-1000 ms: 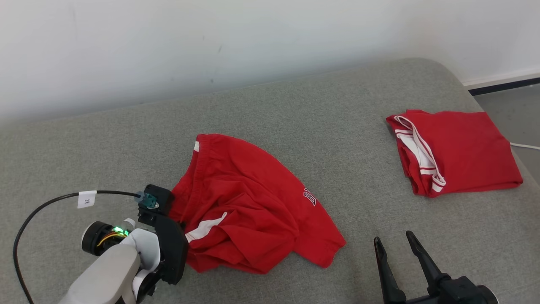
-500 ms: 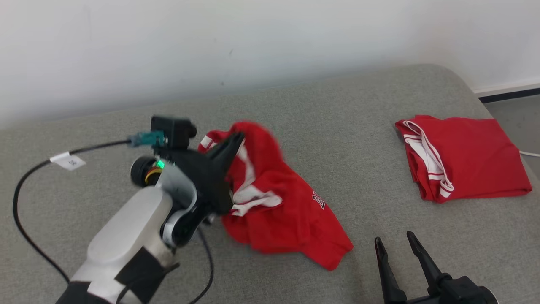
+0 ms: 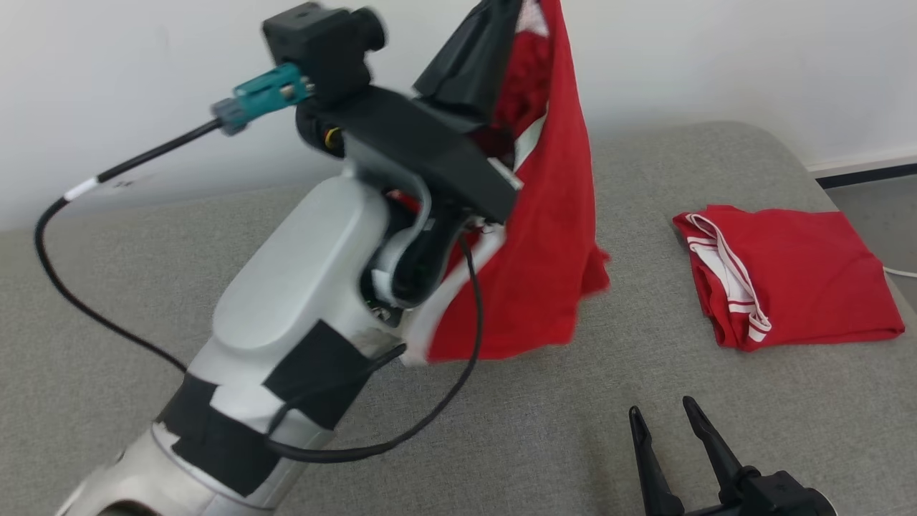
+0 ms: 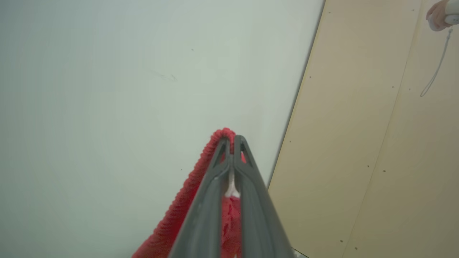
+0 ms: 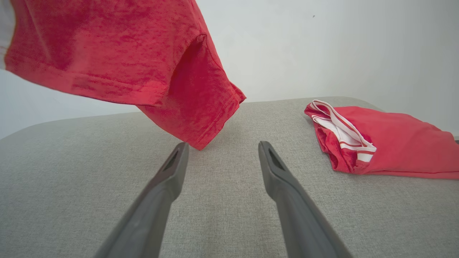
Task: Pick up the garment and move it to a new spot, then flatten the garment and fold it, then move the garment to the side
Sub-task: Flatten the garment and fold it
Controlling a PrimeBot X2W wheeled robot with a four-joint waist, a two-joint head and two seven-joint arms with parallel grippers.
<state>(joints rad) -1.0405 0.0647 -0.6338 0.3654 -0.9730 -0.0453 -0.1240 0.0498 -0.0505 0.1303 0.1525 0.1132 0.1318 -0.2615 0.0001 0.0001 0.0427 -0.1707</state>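
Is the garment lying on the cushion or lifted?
Lifted: the garment hangs from the left gripper, shut on its ribbed edge. Whether its lowest corner touches the cushion, cannot tell.

The hanging red garment with white trim (image 3: 551, 236) runs off the head view's top edge, so the spot where my left gripper (image 4: 232, 138) pinches it is lost there. My blurred pale forearm (image 3: 301, 287) covers its left side. The bottom edge cuts my right gripper (image 3: 659, 414). In the left wrist view, the corner clips a person's hand (image 4: 435, 16).
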